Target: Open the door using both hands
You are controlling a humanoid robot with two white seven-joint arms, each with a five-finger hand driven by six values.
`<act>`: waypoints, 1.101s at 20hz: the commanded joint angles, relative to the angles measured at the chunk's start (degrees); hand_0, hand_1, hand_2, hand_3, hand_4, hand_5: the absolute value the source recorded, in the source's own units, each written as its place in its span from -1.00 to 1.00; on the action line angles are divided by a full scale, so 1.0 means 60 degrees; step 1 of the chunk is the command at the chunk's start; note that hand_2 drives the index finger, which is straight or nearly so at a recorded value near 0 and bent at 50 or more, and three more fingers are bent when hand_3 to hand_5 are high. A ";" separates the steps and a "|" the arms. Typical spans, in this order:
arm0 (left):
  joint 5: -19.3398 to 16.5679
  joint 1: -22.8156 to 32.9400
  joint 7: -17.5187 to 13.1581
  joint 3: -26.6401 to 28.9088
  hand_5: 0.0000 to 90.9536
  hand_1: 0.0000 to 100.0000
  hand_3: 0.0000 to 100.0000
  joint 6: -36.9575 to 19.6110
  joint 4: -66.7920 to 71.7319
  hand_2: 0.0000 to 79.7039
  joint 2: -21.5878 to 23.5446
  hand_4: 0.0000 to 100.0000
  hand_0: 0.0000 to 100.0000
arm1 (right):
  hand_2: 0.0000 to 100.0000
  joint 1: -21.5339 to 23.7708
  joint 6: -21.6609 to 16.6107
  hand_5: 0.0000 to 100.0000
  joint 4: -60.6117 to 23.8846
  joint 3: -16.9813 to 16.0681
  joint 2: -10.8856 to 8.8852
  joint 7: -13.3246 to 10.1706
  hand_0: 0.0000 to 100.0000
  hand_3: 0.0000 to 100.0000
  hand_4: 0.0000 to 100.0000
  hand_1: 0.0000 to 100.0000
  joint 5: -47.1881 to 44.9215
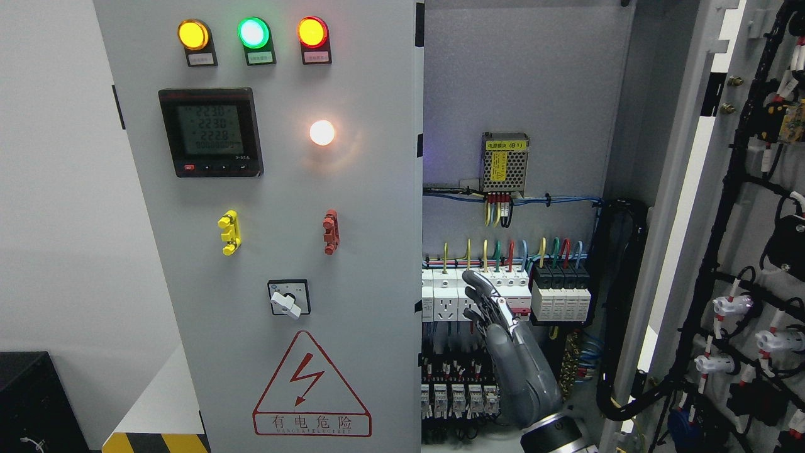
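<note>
The grey cabinet's left door (283, 189) is closed; it carries three lit lamps, a meter (210, 132) and a rotary switch (288, 299). The right door (748, 264) is swung wide open to the right, its wired inner face showing. My right hand (479, 290) comes up from the bottom edge right of the middle, inside the open cabinet. Its fingers are stretched out and hold nothing; the tips lie in front of the row of white breakers (443, 301). The left hand is out of view.
Inside the cabinet are a meshed power supply (505, 162), black breakers (561, 296), relays (459, 397) low down and a thick black cable bundle (619, 302) at the right. A black box (31, 402) and a hazard-striped base (157, 442) sit at the lower left.
</note>
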 commanded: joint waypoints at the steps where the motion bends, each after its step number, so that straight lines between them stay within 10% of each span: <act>1: 0.0176 0.0190 -0.0004 -0.0038 -1.00 0.11 -1.00 -0.0003 -0.0033 -1.00 -0.0072 -1.00 -0.76 | -1.00 -0.0802 0.0004 -1.00 0.1846 -0.0265 0.0348 0.0032 -0.89 -1.00 -1.00 -0.71 -0.0124; 22: 0.0235 0.0146 0.0010 0.0020 -1.00 0.11 -1.00 0.0011 -0.0047 -1.00 -0.0072 -1.00 -0.76 | -1.00 -0.1681 0.0048 -1.00 0.2447 -0.0147 0.0040 0.0353 -0.89 -1.00 -1.00 -0.71 -0.1603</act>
